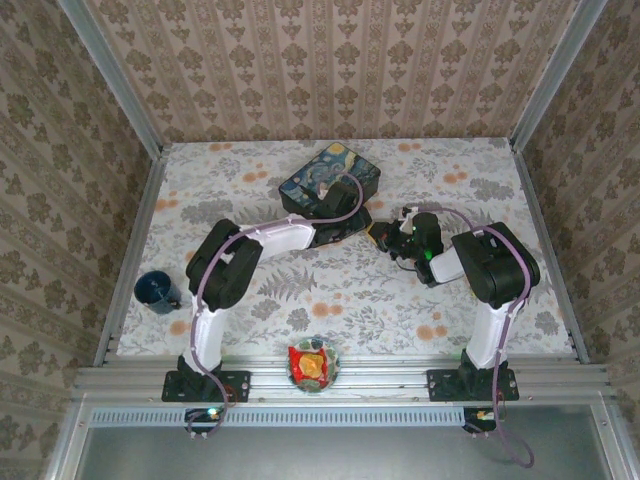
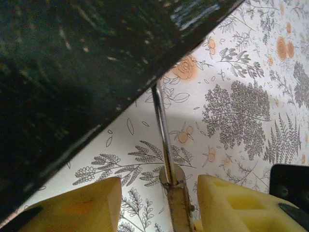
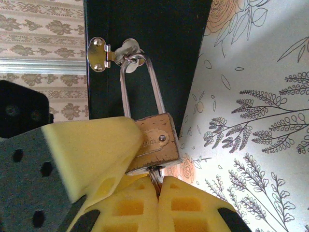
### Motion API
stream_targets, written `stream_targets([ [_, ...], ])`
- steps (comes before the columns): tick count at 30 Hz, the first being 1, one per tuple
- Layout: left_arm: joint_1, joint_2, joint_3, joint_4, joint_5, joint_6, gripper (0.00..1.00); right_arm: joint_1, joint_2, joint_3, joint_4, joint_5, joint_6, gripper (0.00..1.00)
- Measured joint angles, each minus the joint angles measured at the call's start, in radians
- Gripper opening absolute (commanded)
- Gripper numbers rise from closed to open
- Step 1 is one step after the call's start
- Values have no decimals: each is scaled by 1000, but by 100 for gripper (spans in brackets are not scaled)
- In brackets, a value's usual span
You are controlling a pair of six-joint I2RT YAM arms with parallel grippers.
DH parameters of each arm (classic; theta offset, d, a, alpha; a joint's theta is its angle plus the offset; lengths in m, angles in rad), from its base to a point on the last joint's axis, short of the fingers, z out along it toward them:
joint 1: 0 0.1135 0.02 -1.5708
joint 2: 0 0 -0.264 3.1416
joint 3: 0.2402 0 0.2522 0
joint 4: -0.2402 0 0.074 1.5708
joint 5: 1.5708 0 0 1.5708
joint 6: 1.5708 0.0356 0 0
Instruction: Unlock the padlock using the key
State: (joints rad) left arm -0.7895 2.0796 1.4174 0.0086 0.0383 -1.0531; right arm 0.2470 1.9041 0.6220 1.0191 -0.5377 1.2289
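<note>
Right tool (image 3: pixel 158 187) pressed together beneath padlock (image 3: pixel 155 142); left tool (image 2: pixel 159 186) apart, flanking it beside tin (image 2: pixel 72 72) edge.

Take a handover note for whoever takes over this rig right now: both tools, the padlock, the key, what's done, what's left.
Left tool: open, fingers on either side of the padlock, not visibly clamped.
Right tool: shut on the key, held at the padlock's underside.
Padlock: hangs by its shackle from the hasp on the painted tin.
Done: key brought up to the padlock; can't tell if it is fully in.
Left: steady the padlock, turn the key, free the shackle, which looks closed.
</note>
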Motion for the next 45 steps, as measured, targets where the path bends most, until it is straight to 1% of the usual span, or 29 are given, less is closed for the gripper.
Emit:
stream_targets([
  [4, 2, 10, 4, 4, 0, -2, 44, 0, 0, 0, 0, 0, 0, 0],
  [6, 4, 13, 10, 8, -1, -2, 37, 0, 0, 0, 0, 0, 0, 0],
  [7, 4, 14, 14, 12, -5, -1, 32, 0, 0, 0, 0, 0, 0, 0],
  [10, 6, 16, 21, 31, -15, 1, 30, 0, 0, 2, -1, 0, 0, 0],
  [12, 6, 16, 28, 43, -21, 2, 22, 0, 2, 6, -6, 0, 0, 0],
  [17, 13, 30, 50, 45, -34, 10, 20, 0, 12, 19, -6, 5, 0, 0],
  [21, 13, 44, 58, 49, -32, 10, 13, 0, 12, 21, -11, 10, -3, 0],
  [22, 13, 46, 58, 51, -30, 9, 7, 0, 12, 21, -15, 11, -5, 0],
  [24, 13, 46, 58, 53, -24, 5, 0, 0, 12, 22, -25, 11, -8, 0],
  [29, 13, 46, 52, 57, -11, 4, 0, 0, -2, 24, -69, 12, -55, 0],
  [34, 4, 10, -3, 97, 24, -10, 0, 13, -116, 23, -254, 25, -163, 0],
  [35, 2, -5, -20, 100, 31, -18, 0, 18, -144, 19, -296, 31, -187, 5],
  [37, -8, -39, -59, 104, 47, -36, 0, 38, -221, 10, -405, 53, -249, 18],
  [40, -24, -87, -120, 114, 71, -67, 0, 71, -334, 3, -554, 102, -335, 33],
  [42, -35, -108, -157, 117, 79, -85, 0, 89, -406, 2, -628, 140, -382, 40],
  [45, -42, -126, -183, 124, 81, -104, 0, 101, -498, -14, -711, 187, -435, 42],
])
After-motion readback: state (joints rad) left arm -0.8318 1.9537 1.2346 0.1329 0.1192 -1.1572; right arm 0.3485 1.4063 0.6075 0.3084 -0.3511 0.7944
